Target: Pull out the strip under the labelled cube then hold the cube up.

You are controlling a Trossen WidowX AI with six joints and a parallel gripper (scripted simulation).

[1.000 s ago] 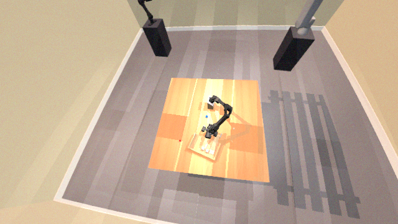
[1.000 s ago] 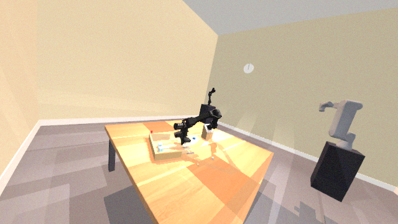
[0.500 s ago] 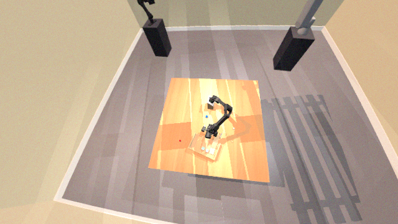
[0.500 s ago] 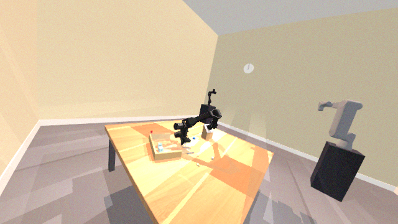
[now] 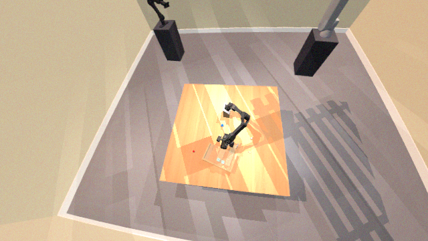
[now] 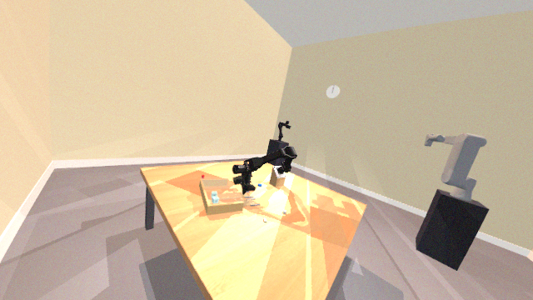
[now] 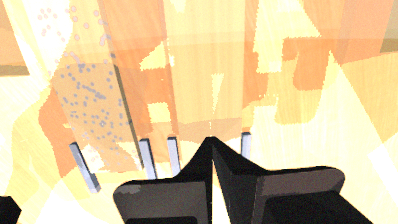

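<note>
My gripper (image 5: 225, 147) (image 6: 248, 191) (image 7: 210, 141) is shut and empty, pointing down near one end of the shallow tray (image 5: 217, 166) (image 6: 225, 207). Two pale blue cubes (image 5: 218, 159) (image 6: 215, 200) are close together in the tray's far part from the gripper; any label is too small to read, and they are out of the wrist view. In the wrist view a speckled strip (image 7: 90, 100) lies at the left and a plain pale strip (image 7: 205, 60) runs ahead of the fingertips. Upright grey posts (image 7: 85, 167) (image 7: 174, 155) stand beside the strips' near ends.
A small red object (image 5: 193, 151) (image 6: 202, 177) lies left of the tray in the top view. A blue one (image 5: 222, 125) (image 6: 260, 185) and a brown block (image 6: 277, 179) are near the arm's base. Small whitish pieces (image 5: 251, 138) (image 6: 265, 220) lie on the tray's other side.
</note>
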